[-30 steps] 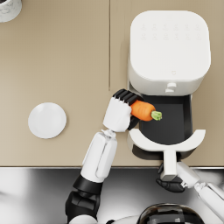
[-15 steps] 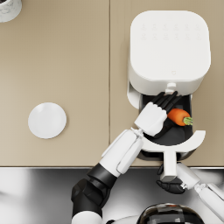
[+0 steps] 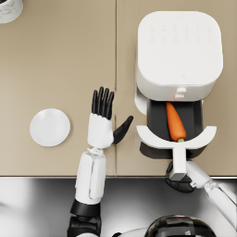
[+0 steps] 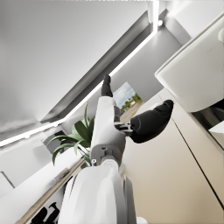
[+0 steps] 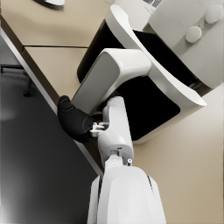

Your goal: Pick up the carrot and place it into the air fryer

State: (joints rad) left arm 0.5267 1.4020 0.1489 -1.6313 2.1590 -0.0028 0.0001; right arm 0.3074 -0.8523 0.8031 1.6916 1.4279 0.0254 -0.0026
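The dark fingers of the left hand are spread and hold nothing, the hand hovering flat over the beige desk, well back from the air fryer; half a second ago it was still reaching over the drawer with the carrot at its fingertips. That release and withdrawal mean the placing step looks done. The orange carrot with its small green stub now lies lengthwise in the black pulled-out drawer of the white boxy air fryer, green end toward the drawer's white curved front. The right hand holds the drawer's white handle from below at the desk edge; in the right wrist view its fingers are wrapped around that handle. Judging by this, only closing the drawer could remain. Off to the left a round white plate sits bare on the desk, and a white cup shows at the far corner, its contents unclear.
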